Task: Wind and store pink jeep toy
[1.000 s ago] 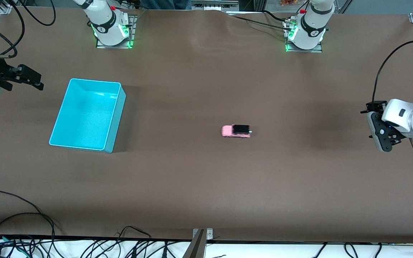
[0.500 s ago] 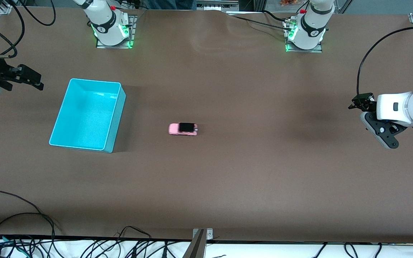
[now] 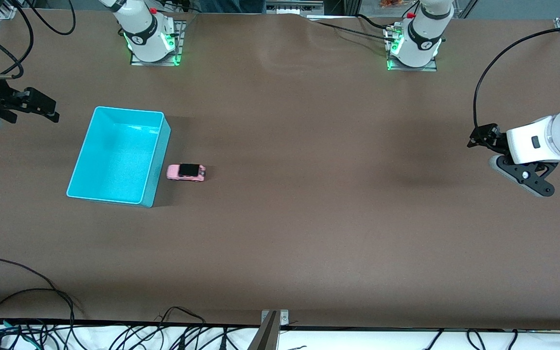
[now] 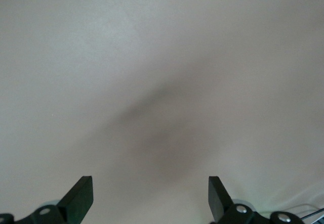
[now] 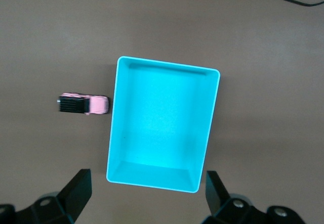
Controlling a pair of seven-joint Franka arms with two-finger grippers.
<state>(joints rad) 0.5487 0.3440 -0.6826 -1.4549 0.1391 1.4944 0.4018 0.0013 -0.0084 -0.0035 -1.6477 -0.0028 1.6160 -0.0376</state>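
The pink jeep toy (image 3: 185, 172) stands on its wheels on the brown table, right beside the long wall of the cyan bin (image 3: 162, 146), on the side toward the left arm. The right wrist view shows the jeep (image 5: 83, 104) next to the bin (image 5: 167, 65), which holds nothing. My right gripper (image 3: 51, 110) (image 5: 147, 177) hangs open over the right arm's end of the table, high up by the bin, with nothing between its fingers. Over bare table at the left arm's end, my left gripper (image 3: 533, 184) (image 4: 150, 183) is open and holds nothing.
The bases (image 3: 151, 39) (image 3: 413, 43) of two other arms stand along the table's edge farthest from the front camera. Loose black cables (image 3: 42, 301) and a metal bracket (image 3: 272, 322) lie along the edge nearest that camera.
The jeep has rolled by itself from the middle of the table toward the right arm's end and now stands beside the bin. My left gripper has pulled back and turned; the right arm has not moved.
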